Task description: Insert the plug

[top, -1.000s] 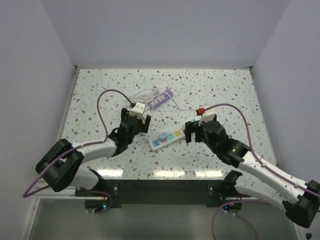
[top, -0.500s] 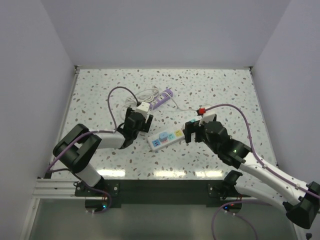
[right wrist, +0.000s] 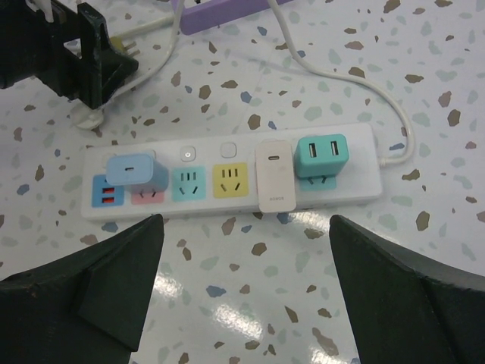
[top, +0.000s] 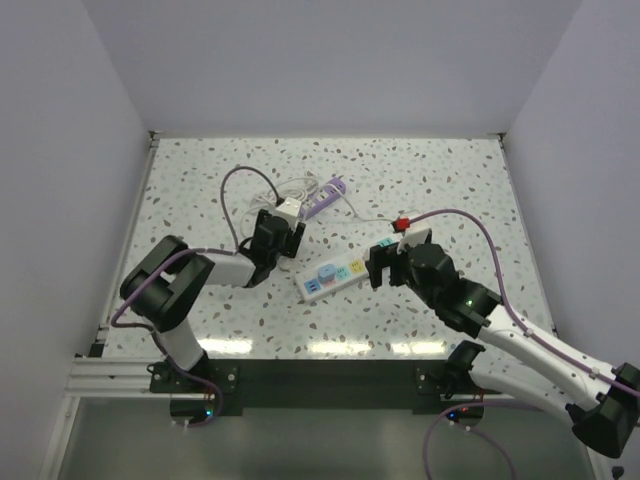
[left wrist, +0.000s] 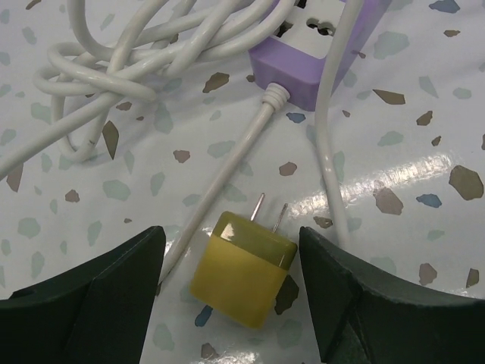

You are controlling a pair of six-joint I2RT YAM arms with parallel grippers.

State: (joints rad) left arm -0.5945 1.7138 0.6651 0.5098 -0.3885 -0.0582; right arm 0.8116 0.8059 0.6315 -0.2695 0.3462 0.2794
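A yellow two-prong plug (left wrist: 241,277) lies flat on the speckled table, its prongs pointing toward the purple strip. My left gripper (left wrist: 231,254) is open, one finger on each side of the plug and not touching it. In the top view the left gripper (top: 275,240) covers the plug. The white power strip (right wrist: 227,182) holds a blue adapter (right wrist: 136,173), a white adapter (right wrist: 274,176) and a teal adapter (right wrist: 322,158). Its teal socket (right wrist: 187,184) and yellow socket (right wrist: 229,180) are free. My right gripper (right wrist: 244,250) is open and empty, just on the near side of the strip (top: 335,275).
A purple power strip (left wrist: 326,45) with a coiled white cable (left wrist: 114,61) lies just beyond the plug, also seen in the top view (top: 325,200). Another white cable (left wrist: 330,152) runs beside the plug. White walls enclose the table on three sides.
The left arm has swung its elbow in and the left gripper has shifted slightly right toward the purple strip. The right arm has barely moved.
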